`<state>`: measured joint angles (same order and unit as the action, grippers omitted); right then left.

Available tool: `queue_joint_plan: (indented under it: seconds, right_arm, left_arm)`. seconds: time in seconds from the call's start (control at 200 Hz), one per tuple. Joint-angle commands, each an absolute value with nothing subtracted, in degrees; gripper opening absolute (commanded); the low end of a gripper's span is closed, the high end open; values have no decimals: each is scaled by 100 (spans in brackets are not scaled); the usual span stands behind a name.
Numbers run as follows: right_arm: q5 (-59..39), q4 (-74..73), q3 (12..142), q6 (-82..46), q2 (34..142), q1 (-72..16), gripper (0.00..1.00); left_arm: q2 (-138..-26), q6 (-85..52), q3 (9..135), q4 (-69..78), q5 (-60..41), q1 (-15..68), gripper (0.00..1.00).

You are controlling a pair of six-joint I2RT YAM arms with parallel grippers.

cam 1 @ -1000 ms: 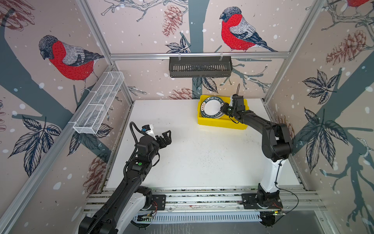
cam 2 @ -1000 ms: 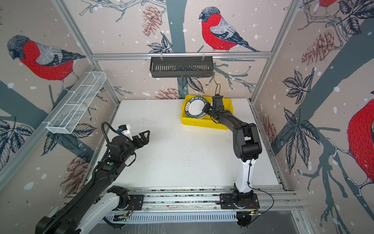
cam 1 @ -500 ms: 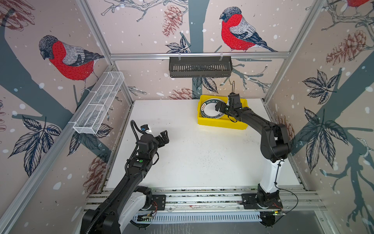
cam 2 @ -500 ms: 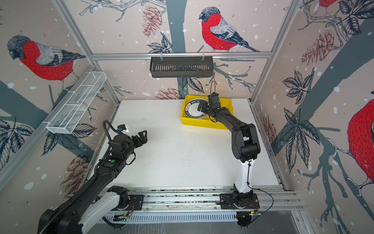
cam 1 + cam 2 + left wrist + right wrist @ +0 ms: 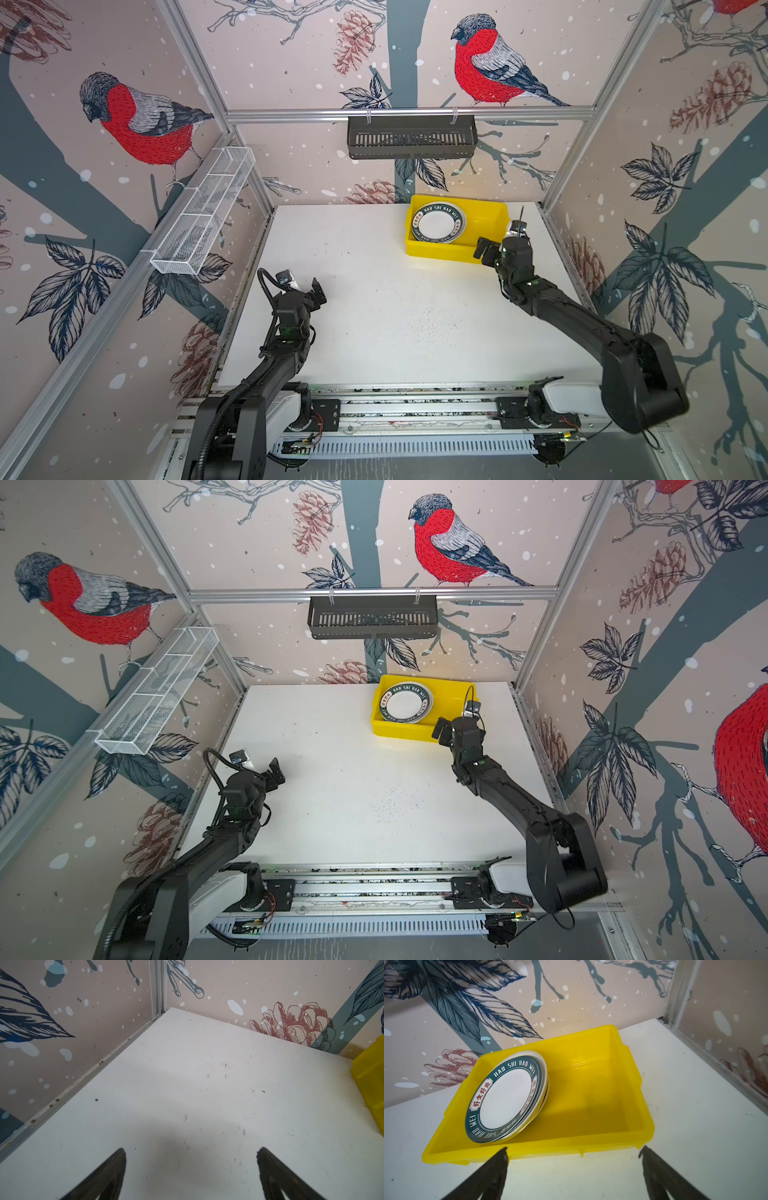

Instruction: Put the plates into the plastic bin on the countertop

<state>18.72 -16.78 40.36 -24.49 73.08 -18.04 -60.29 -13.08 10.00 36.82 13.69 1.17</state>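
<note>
Speckled white countertop (image 5: pixel 395 311) sits inside bird-papered walls (image 5: pixel 291 62). The yellow plastic bin (image 5: pixel 629 1068) lies just ahead of the right gripper (image 5: pixel 573 1150), whose jaws are apart and empty. The plates (image 5: pixel 504 1099) are stacked at the bin's end farther from it. The left gripper (image 5: pixel 191 1150), jaws apart, is well away from the bin.

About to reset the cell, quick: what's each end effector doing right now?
Left end effector: open, holding nothing.
Right end effector: open, holding nothing, in front of the plastic bin.

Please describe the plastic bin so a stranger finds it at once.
On the white countertop, toward its back right, stands the bin holding stacked plates. It is bright yellow, unlike the black slotted basket and white mesh basket hung above.
</note>
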Motion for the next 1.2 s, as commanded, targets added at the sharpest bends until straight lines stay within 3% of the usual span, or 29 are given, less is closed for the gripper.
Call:
queue_joint_plan:
  seconds: [0.0,0.135,0.235,0.325,0.53,0.62,0.926,1.021,1.196]
  right_arm:
    - [2777,-2841,3565,-2207,6889,-1802,100]
    - [3546,-3331,2931,-2067,6715,-1752,100]
    - [3781,-3440,2552,-1903,6727,-1585,99]
    - [3973,-4320,1931,-1878,6796,-1217,100]
    - [2927,-5019,1289,-1992,6484,-219,99]
    - [2916,-4992,1330,-1853,6560,-106,99]
    - [2784,-5337,1435,-2025,7566,322,99]
    - [2719,-6028,1244,-1973,7803,394,99]
    - [2199,-5547,1636,-1715,7976,386,99]
  left_arm:
    - [-6485,-950,732,5809,1369,68,97]
    - [-7508,-767,887,6750,1327,41,97]
    - [-7753,-681,1597,5600,1066,44,97]
    - [-8144,-541,1937,5500,929,27,97]
    - [-8213,-282,1780,5914,694,12,97]
    - [-8636,-279,1149,7638,593,-58,97]
    - [-8885,-106,1345,7449,266,-54,97]
    - [-8902,-75,1297,7534,280,-30,97]
    - [-8908,-15,1310,7525,286,0,97]
